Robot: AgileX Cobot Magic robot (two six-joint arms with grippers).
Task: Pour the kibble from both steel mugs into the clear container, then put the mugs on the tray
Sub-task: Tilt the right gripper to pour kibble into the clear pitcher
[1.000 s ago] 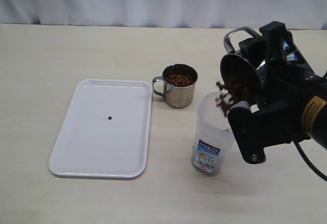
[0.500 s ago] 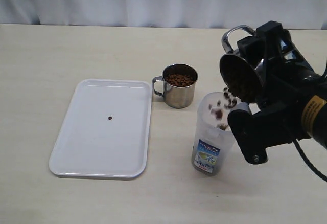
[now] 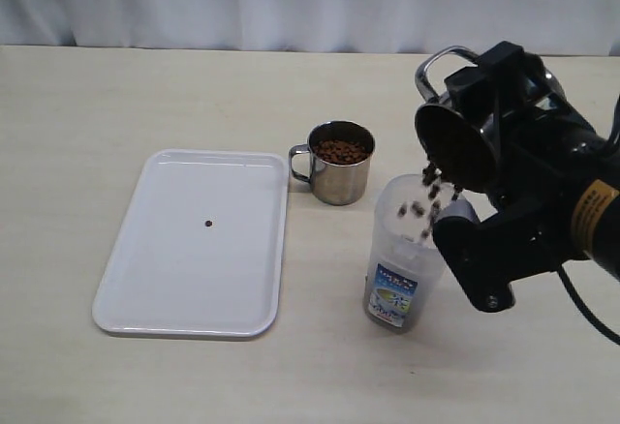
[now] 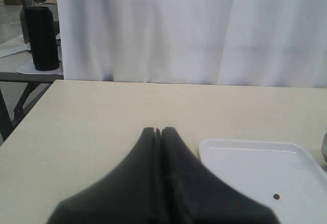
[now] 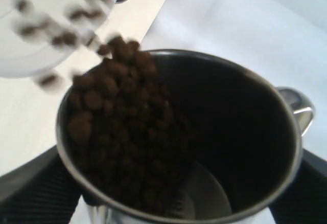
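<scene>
Right gripper (image 3: 481, 163), right side of frame: clamped on the tipped mug (image 3: 453, 143), which lies on its side in the air, mouth facing left, handle uppermost.

Left gripper (image 4: 158, 132): fingers pressed together, nothing between them; bare table (image 4: 102, 111) beyond.

Tray (image 3: 194, 279): lower left, flat on the table, one stray pellet (image 3: 208, 222) near its middle.

Clear container (image 3: 395, 269): upright, lower centre, right of the tray and apart from it, mouth just below the tipped mug's lip.

Second mug (image 3: 339, 180): upright at centre, near the tray's upper right corner, filled with pellets, handle toward the tray.

Kibble (image 3: 426, 196): pellets in mid-air between lip and container mouth; a heap lies against the tipped mug's lower wall.
</scene>
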